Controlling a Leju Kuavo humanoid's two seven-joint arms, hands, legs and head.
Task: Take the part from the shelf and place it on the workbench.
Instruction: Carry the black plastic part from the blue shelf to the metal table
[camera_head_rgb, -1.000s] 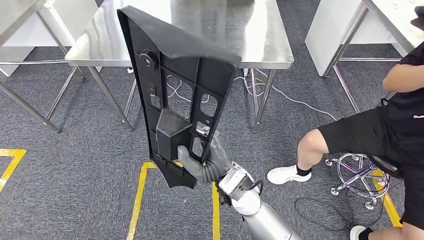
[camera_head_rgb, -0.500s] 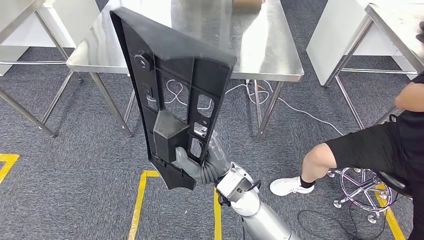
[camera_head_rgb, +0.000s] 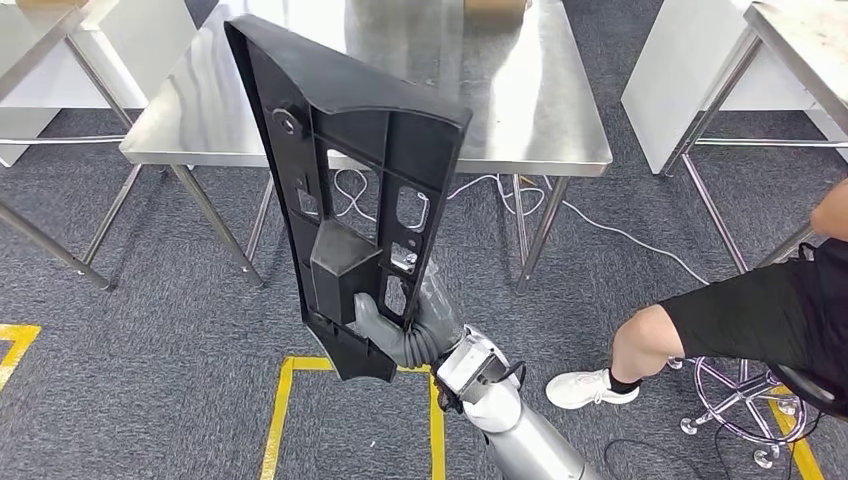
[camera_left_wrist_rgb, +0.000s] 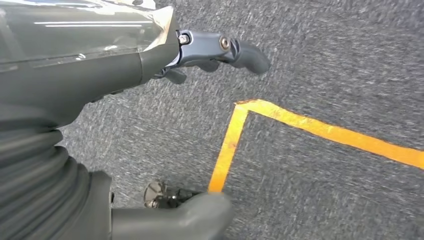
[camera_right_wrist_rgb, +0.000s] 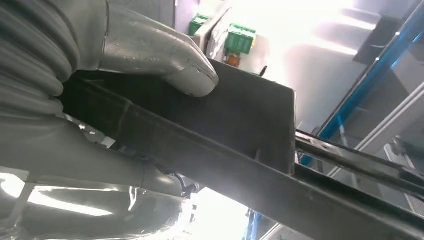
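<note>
Part (camera_head_rgb: 350, 190) gripped (upright) by right hand (camera_head_rgb: 400, 330).

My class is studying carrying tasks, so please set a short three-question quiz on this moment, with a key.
1. True or false: the long black ribbed plastic part already lies on the stainless steel workbench.
2. Which robot hand holds the part? A) left B) right
3. Fill in: the left robot hand hangs above grey carpet marked with ____ tape.

Key: 1 false, it is held upright in front of the bench; 2 B, the right robot hand grips its lower end; 3 yellow.
</note>
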